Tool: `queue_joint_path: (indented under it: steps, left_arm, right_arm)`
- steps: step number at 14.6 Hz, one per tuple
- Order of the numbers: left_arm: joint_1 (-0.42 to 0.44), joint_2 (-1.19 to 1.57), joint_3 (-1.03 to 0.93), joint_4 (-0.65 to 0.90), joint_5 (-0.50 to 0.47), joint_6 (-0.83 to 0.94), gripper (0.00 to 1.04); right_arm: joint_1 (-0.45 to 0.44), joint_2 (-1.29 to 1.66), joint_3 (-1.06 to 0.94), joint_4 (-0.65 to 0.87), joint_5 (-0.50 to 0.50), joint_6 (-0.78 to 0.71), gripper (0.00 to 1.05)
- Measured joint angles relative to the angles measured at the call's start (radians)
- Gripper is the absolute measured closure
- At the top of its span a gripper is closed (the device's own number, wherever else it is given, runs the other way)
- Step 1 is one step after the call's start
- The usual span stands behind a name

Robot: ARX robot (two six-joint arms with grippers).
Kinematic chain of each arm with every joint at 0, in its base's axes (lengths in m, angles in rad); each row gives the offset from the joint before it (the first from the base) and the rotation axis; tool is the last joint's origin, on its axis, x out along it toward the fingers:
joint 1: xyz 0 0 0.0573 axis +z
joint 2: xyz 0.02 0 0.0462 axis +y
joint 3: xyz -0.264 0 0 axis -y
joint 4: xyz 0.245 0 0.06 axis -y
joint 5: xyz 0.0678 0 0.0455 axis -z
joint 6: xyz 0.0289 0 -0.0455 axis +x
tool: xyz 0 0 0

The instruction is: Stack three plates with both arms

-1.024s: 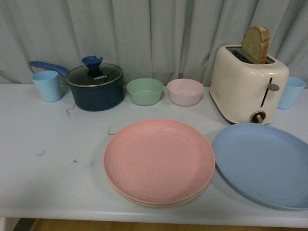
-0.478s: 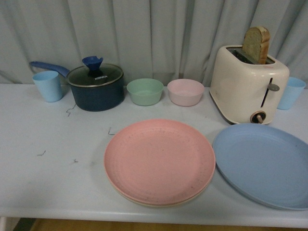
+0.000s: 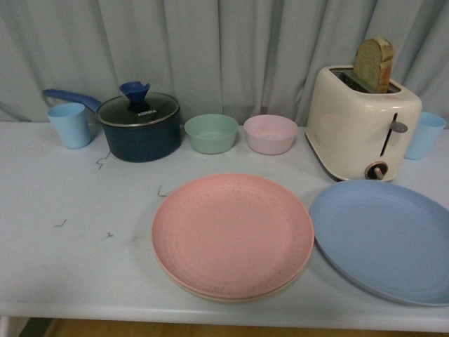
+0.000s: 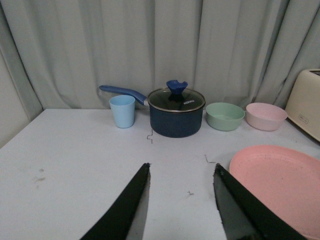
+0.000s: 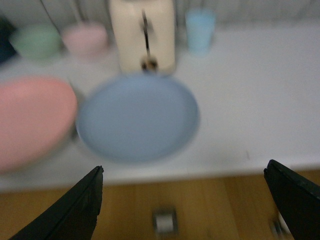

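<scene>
Plates, three: pink point(image 3: 231, 235) atop beige point(image 3: 231, 299), blue point(image 3: 386, 242) beside

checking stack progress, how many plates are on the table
3. The pink plate lies front centre, on top of the beige plate, of which only the rim shows. The blue plate lies to its right, before the toaster.

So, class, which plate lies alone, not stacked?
The light blue plate, in front of the toaster; the pink plate rests on the beige plate.
</scene>
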Motion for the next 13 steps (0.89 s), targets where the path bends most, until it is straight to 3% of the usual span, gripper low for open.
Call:
queue_joint_path:
  steps: [1,3,5,6,8,13]
  left_arm:
    - [0.0,0.0,0.0,0.002,0.001,0.0,0.54]
    - [0.0,0.0,0.0,0.001,0.0,0.0,0.29]
    - [0.0,0.0,0.0,0.001,0.0,0.001,0.06]
    - [0.0,0.0,0.0,0.0,0.0,0.001,0.07]
    - [0.0,0.0,0.0,0.001,0.0,0.0,0.07]
    - [0.0,0.0,0.0,0.001,0.0,0.0,0.07]
  right_arm:
    - [-0.095,0.249,0.126,-0.138,-0.046,0.003,0.06]
    - [-0.333,0.502,0.281,-0.042,-0.186,-0.04,0.06]
    - [-0.478,0.768,0.409,0.014,-0.257,-0.134,0.06]
    - [-0.512,0.927,0.464,0.042,-0.273,-0.156,0.06]
    - [-0.494,1.273,0.668,0.046,-0.317,-0.18,0.06]
    - [-0.369,1.65,0.867,0.116,-0.279,-0.203,0.06]
